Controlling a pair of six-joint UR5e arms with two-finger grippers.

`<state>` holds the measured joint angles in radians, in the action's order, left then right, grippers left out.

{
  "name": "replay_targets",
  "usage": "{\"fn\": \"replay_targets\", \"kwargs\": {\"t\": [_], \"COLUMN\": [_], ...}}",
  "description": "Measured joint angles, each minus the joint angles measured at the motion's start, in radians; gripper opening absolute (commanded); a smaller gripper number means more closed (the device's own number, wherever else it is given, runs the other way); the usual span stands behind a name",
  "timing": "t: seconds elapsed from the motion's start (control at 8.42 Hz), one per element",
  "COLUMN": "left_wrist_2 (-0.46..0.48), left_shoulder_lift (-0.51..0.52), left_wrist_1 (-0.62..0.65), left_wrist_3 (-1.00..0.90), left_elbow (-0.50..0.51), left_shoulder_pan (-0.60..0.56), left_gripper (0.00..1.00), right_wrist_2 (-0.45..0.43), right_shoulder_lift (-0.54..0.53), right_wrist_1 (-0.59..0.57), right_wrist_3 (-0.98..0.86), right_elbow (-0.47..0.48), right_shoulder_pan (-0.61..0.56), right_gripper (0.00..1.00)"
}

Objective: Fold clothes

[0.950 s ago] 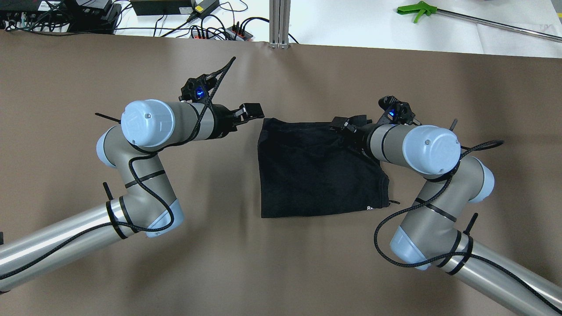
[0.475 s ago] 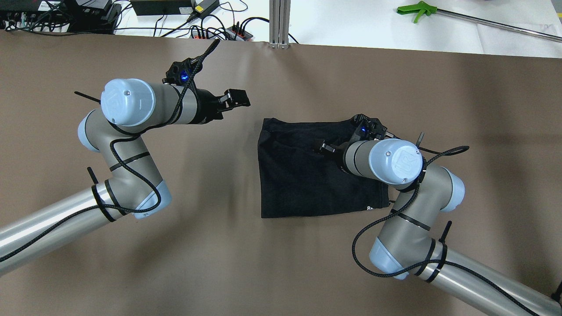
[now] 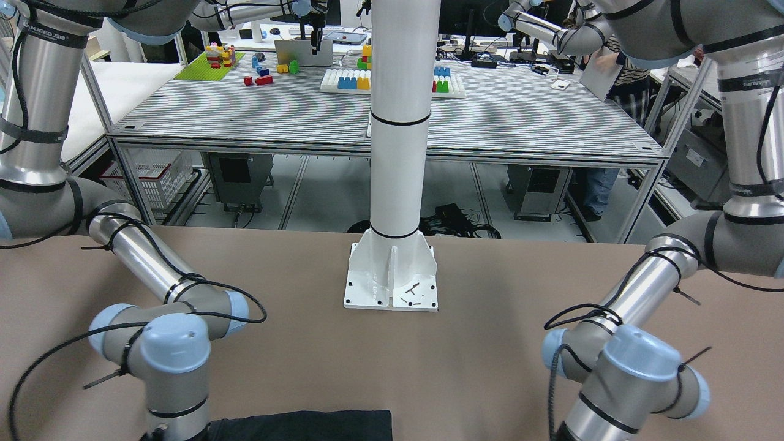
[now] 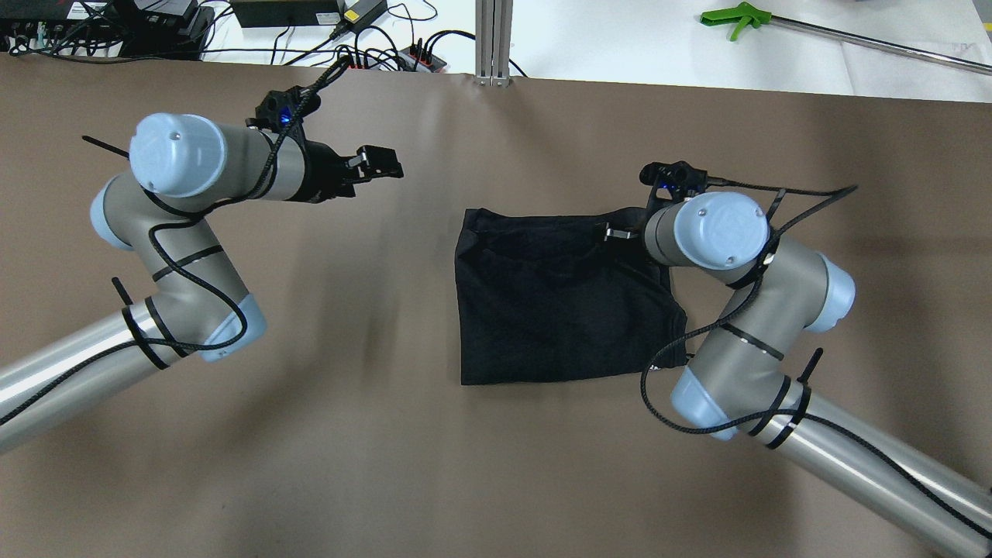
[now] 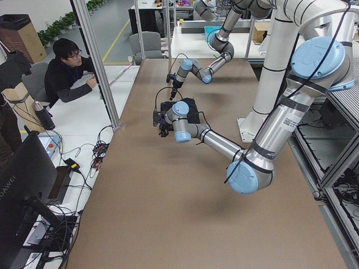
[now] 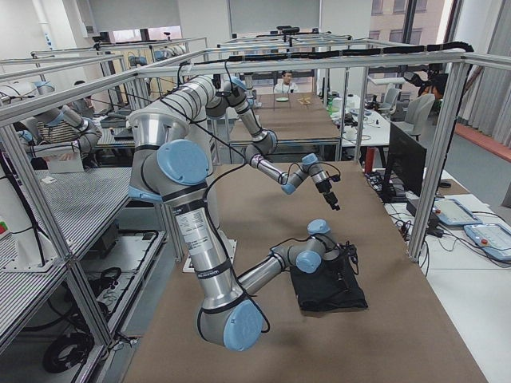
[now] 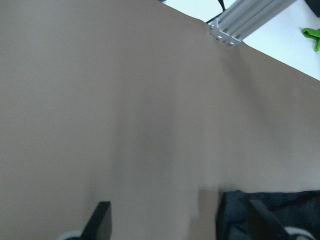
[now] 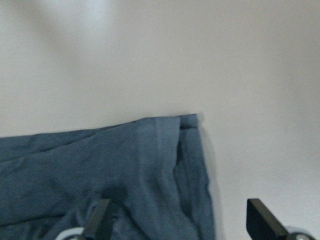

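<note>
The clothes (image 4: 558,302) are one black garment, folded into a rough rectangle and lying flat at the table's middle; its near edge shows in the front-facing view (image 3: 306,425). My right gripper (image 4: 616,232) hovers open over the garment's far right corner, mostly hidden under its wrist. In the right wrist view the garment (image 8: 125,165) lies under that gripper (image 8: 180,220), one finger (image 8: 102,220) above the fabric and the other above bare table. My left gripper (image 4: 384,163) stands open and empty to the left of the garment, apart from it; its wrist view catches only the garment's corner (image 7: 270,212).
A brown cover (image 4: 387,434) spans the table. The white pillar's base plate (image 3: 391,275) stands at the robot's side. Beyond the far edge are an aluminium post (image 4: 494,39), cables and power strips (image 4: 372,54), and a green-handled tool (image 4: 736,19). A person (image 5: 67,73) sits past that edge.
The left arm has drawn back to the left, away from the garment. The right gripper has come down a little near the garment's far right corner. The garment has not shifted.
</note>
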<state>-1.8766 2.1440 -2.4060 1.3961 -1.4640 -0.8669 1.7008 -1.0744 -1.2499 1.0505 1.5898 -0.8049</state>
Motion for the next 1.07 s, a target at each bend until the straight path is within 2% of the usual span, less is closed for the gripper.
{"fn": "replay_targets", "kwargs": {"t": [0.24,0.48,0.71,1.07], "left_wrist_2": [-0.045,-0.066,-0.063,-0.013], "left_shoulder_lift": [-0.080,-0.139,-0.229,-0.464], "left_wrist_1": [0.016,0.089,0.205,0.276], "left_wrist_3": [-0.168,-0.369,-0.605,-0.926], "left_elbow": [-0.013,-0.026,-0.077,-0.209], "left_shoulder_pan": [-0.094,-0.200,-0.300,-0.433], "left_gripper": [0.95,0.95,0.95,0.95], "right_wrist_2": [0.150,0.240,0.259,0.265], "right_shoulder_lift": [-0.065,-0.174,-0.286,-0.378], "right_wrist_1": [-0.064,-0.070,-0.069,-0.069], "right_wrist_3": [-0.284,-0.560,-0.814,-1.051], "right_elbow": [0.006,0.017,0.032,0.040], "right_shoulder_pan": [-0.140,-0.275,-0.402,-0.559], "right_gripper": [0.94,0.94,0.94,0.94]}}
